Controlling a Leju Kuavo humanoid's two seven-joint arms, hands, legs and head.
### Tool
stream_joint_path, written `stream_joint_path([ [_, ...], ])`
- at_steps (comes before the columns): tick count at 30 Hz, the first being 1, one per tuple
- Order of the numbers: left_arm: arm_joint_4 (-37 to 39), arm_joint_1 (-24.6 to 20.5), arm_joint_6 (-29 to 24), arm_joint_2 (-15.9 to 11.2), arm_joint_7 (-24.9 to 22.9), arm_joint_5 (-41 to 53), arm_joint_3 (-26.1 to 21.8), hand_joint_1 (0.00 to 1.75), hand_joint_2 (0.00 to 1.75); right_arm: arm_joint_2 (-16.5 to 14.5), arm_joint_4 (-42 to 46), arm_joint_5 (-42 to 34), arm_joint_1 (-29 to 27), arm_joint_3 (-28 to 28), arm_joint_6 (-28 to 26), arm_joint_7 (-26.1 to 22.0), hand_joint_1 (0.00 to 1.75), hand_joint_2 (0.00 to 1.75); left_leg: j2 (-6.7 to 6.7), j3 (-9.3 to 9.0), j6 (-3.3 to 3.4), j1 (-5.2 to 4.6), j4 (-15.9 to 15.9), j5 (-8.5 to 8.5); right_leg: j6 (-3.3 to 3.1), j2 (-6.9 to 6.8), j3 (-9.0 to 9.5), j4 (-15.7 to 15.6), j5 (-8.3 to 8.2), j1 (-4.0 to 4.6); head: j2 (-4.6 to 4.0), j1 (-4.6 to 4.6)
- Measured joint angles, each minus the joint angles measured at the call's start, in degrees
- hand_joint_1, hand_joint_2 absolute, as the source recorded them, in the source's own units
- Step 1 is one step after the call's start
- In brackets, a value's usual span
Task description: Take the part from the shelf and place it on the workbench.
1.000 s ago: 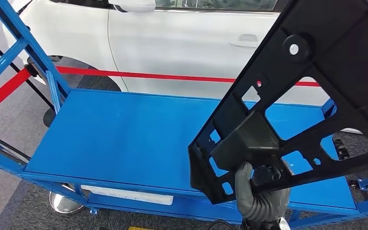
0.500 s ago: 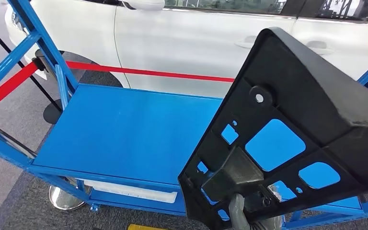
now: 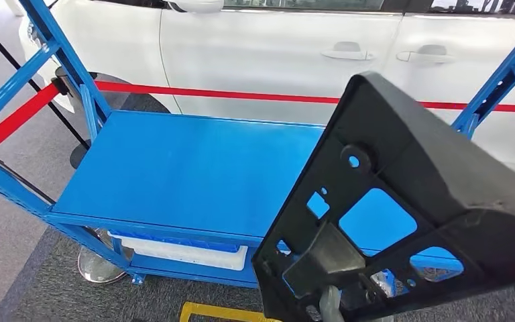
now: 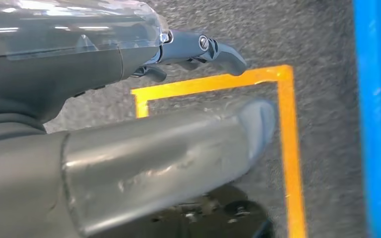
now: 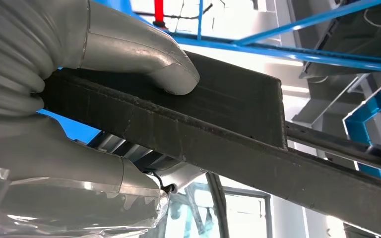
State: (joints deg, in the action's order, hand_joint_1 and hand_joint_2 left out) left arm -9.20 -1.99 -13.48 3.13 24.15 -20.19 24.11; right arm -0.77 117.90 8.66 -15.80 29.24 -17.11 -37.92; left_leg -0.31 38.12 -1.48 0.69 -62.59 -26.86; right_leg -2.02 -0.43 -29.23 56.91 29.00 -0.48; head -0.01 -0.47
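Right robot hand point(image 5: 79, 99) grips the big black perforated plastic part point(image 3: 409, 215) tilted above the blue metal counter point(image 3: 194, 168); left robot hand point(image 4: 129, 124) hangs empty, fingers apart, white car point(image 3: 275, 54) behind the counter.

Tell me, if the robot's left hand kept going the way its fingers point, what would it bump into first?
Probably the grey carpet floor, near the orange line marked on it. The left hand is empty and points down at it. How far off the floor is, the wrist view can't show.

The left hand point(image 4: 178, 124) has a thick grey thumb, dark screwed fingers and what looks like clear plastic wrap; the right hand point(image 5: 79, 99) is grey and ribbed.
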Motion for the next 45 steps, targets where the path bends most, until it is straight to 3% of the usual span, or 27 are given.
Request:
stream_joint_path([
  [2,0.02,0.04,-0.03,-0.07,-0.13,-0.04,0.00,0.00,0.00,-0.04,-1.02,-0.05,-1.37,-0.17,0.81,-0.93,1.75,1.75,0.03,1.55,-0.45,0.06,-6.82,-5.51,-0.47,-0.18,-1.34,0.09,-1.02,0.23,0.00,-0.28],
  [3,0.02,0.04,-0.03,-0.16,-0.20,-0.07,-0.01,0.00,0.00,-0.04,-1.51,-0.04,-1.87,-0.27,1.20,-1.16,1.75,1.75,0.03,1.82,-0.59,0.07,-9.81,-6.87,-0.51,-0.23,-2.10,0.21,-1.56,0.38,0.01,-0.31],
  [5,0.02,0.02,-0.02,-0.35,-0.29,-0.07,0.01,0.00,0.00,-0.04,-2.29,0.06,-2.44,-0.50,2.06,-1.20,1.75,1.75,0.03,0.11,-0.54,0.05,-10.97,-5.97,-0.50,-0.25,-3.66,0.55,-2.52,0.63,0.01,-0.32],
  [7,0.02,-0.06,0.05,-0.56,-0.43,0.00,0.02,0.00,0.00,-0.04,-2.93,0.31,-2.79,-0.73,3.23,-1.09,1.75,1.75,0.02,-5.39,0.11,-0.08,-4.44,-3.54,-0.36,-0.24,-5.01,1.04,-3.31,0.83,0.01,-0.32],
  [9,0.02,-0.23,0.13,-0.77,-0.58,0.16,0.03,0.00,0.00,-0.05,-3.36,0.68,-3.16,-0.90,4.00,-0.95,1.75,1.75,0.02,-10.62,0.98,-0.45,3.39,-3.25,0.09,-0.30,-5.75,1.43,-4.03,0.98,0.01,-0.27],
  [11,0.02,-0.37,0.16,-0.95,-0.74,0.28,0.07,0.00,0.00,-0.11,-3.59,0.88,-3.47,-1.02,4.17,-0.88,1.75,1.75,0.03,-11.99,1.67,-0.88,6.16,-3.53,0.78,-0.39,-5.89,1.41,-4.79,0.90,0.01,-0.38],
  [13,0.03,-0.41,0.23,-1.03,-0.92,0.35,0.13,0.00,0.00,-0.21,-3.65,0.84,-3.84,-1.22,4.19,-0.87,1.75,1.75,0.19,-11.56,2.46,-0.75,6.72,-2.47,1.50,-0.24,-6.08,1.58,-4.87,0.83,0.01,-0.54],
  [14,0.04,-0.44,0.27,-1.03,-1.02,0.39,0.18,0.00,0.00,-0.27,-3.64,0.79,-4.12,-1.38,4.19,-0.86,1.75,1.75,0.37,-11.14,2.95,-0.59,7.01,-1.79,1.81,-0.05,-6.50,2.52,-3.58,0.79,0.01,-0.44],
  [16,0.04,-0.46,0.42,-0.98,-1.19,0.47,0.25,0.00,0.00,-0.31,-3.62,0.70,-4.77,-1.88,4.19,-0.76,1.75,1.75,0.71,-9.82,3.56,-0.38,7.25,-0.45,2.36,0.30,-8.17,7.41,1.61,0.49,0.01,-0.20],
  [18,0.04,-0.42,0.65,-0.99,-1.31,0.52,0.29,0.00,0.00,-0.32,-3.63,0.66,-5.40,-2.35,4.14,-0.61,1.75,1.75,0.83,-8.15,3.57,-0.36,7.10,0.73,2.86,0.34,-9.86,14.38,6.08,0.09,0.01,0.02],
  [19,0.04,-0.43,0.80,-0.99,-1.36,0.57,0.32,0.00,0.00,-0.32,-3.64,0.64,-5.80,-2.57,4.06,-0.57,1.75,1.75,0.97,-7.28,3.46,-0.32,6.94,1.30,3.14,0.33,-9.87,16.53,6.40,-0.14,0.01,0.05],
  [20,0.04,-0.44,0.95,-0.98,-1.41,0.60,0.37,0.00,0.00,-0.32,-3.65,0.63,-6.22,-2.74,3.96,-0.54,1.75,1.75,1.19,-6.38,3.30,-0.23,6.67,1.77,3.43,0.29,-8.95,16.84,5.43,-0.37,0.01,0.08],
  [22,0.04,-0.42,1.21,-0.95,-1.52,0.59,0.51,0.00,0.00,-0.33,-3.66,0.52,-6.88,-3.10,3.91,-0.24,1.75,1.75,1.76,-4.71,2.86,0.02,5.70,2.42,3.99,-0.57,-4.11,11.44,2.12,-0.85,0.01,0.16],
  [23,0.04,-0.39,1.29,-0.97,-1.55,0.51,0.57,0.00,0.00,-0.34,-3.70,0.40,-6.98,-3.26,4.03,0.03,1.75,1.75,2.03,-4.02,2.54,0.07,5.05,2.57,4.14,-1.48,-1.15,7.19,1.58,-0.81,0.01,0.25],
  [25,0.04,-0.37,1.44,-1.06,-1.57,0.22,0.64,0.00,0.00,-0.59,-3.93,0.11,-7.01,-3.63,4.50,0.51,1.75,1.75,2.73,-3.34,1.78,-0.01,4.12,2.87,3.55,-2.74,2.20,1.54,2.10,-0.53,0.01,0.26],
  [28,0.04,-0.43,1.79,-1.23,-1.57,-0.09,0.66,0.00,0.00,-1.29,-4.52,-0.09,-7.11,-4.17,5.11,0.65,1.75,1.75,3.79,-3.13,0.46,0.19,3.79,3.27,1.62,-1.78,1.48,0.66,1.70,-0.16,0.00,0.14],
  [30,0.04,-0.41,2.03,-1.42,-1.57,-0.23,0.67,0.00,0.00,-1.69,-4.95,-0.09,-7.12,-4.32,5.30,0.67,1.75,1.75,2.85,-2.18,-0.18,0.45,1.41,0.16,0.48,-1.00,0.28,0.57,0.47,-0.17,-0.01,0.02],
  [33,0.04,-0.41,2.28,-1.74,-1.57,-0.48,0.67,0.00,0.00,-2.16,-5.54,-0.09,-7.12,-4.34,5.35,0.69,1.75,1.75,0.99,0.47,-0.33,0.47,-8.72,-7.62,-0.23,0.46,-2.14,0.66,-1.50,0.15,0.00,-0.19],
  [34,0.04,-0.40,2.33,-1.81,-1.57,-0.54,0.67,0.00,0.00,-2.22,-5.74,-0.09,-7.13,-4.36,5.35,0.70,1.75,1.75,0.80,0.67,-0.16,0.41,-11.40,-8.47,-0.32,1.05,-3.02,0.72,-2.18,0.36,0.01,-0.21],
  [35,0.04,-0.39,2.37,-1.87,-1.56,-0.57,0.67,0.00,0.00,-2.25,-5.92,-0.09,-7.15,-4.39,5.35,0.70,1.75,1.75,0.71,-0.04,0.16,0.29,-12.17,-7.98,-0.35,1.68,-3.88,0.80,-2.83,0.59,0.01,-0.23],
  [36,0.04,-0.40,2.39,-1.90,-1.55,-0.57,0.67,0.00,0.00,-2.27,-6.10,-0.09,-7.18,-4.45,5.34,0.70,1.75,1.75,0.50,-1.79,0.65,0.11,-10.80,-6.62,-0.35,2.35,-4.70,0.88,-3.46,0.82,0.01,-0.22],
  [38,0.04,-0.44,2.45,-2.11,-1.50,-0.57,0.67,0.00,0.00,-2.41,-6.31,-0.09,-7.21,-4.68,5.29,0.70,1.75,1.75,-1.53,-7.86,2.30,-0.47,-2.51,-4.19,-0.24,3.60,-5.92,1.02,-4.61,1.15,0.01,-0.17],
  [40,0.04,-0.42,2.57,-2.39,-1.37,-0.61,0.68,0.00,0.00,-2.66,-6.36,-0.07,-7.21,-4.93,5.21,0.70,1.75,1.75,-3.91,-12.60,3.26,-0.91,4.96,-3.97,0.18,4.69,-6.54,1.00,-5.70,1.10,0.00,-0.12],
  [41,0.04,-0.42,2.66,-2.54,-1.33,-0.64,0.69,0.00,0.00,-2.79,-6.36,-0.05,-7.22,-5.02,5.18,0.70,1.75,1.75,-4.37,-13.42,3.39,-1.08,6.57,-4.23,0.55,5.22,-6.72,0.92,-6.24,0.94,0.00,-0.17],
  [43,0.05,-0.57,2.84,-2.59,-1.29,-0.71,0.69,0.00,0.00,-2.98,-6.37,0.05,-7.34,-5.16,5.11,0.75,1.75,1.75,-3.17,-13.25,3.37,-1.16,7.43,-3.25,1.26,6.00,-7.11,0.75,-7.06,0.73,0.00,-0.24],
  [44,0.05,-0.65,2.92,-2.60,-1.28,-0.71,0.69,0.00,0.00,-3.04,-6.37,0.11,-7.45,-5.26,5.07,0.77,1.75,1.75,-2.36,-12.94,3.60,-1.03,7.82,-2.61,1.49,5.47,-7.55,1.23,-6.41,0.76,0.00,-0.20],
  [45,0.06,-0.64,2.97,-2.60,-1.28,-0.67,0.69,0.00,0.00,-3.08,-6.37,0.18,-7.55,-5.35,5.05,0.82,1.75,1.75,-1.48,-12.45,3.86,-0.87,8.15,-1.89,1.67,4.43,-8.20,2.52,-4.68,0.80,0.00,0.07],
])
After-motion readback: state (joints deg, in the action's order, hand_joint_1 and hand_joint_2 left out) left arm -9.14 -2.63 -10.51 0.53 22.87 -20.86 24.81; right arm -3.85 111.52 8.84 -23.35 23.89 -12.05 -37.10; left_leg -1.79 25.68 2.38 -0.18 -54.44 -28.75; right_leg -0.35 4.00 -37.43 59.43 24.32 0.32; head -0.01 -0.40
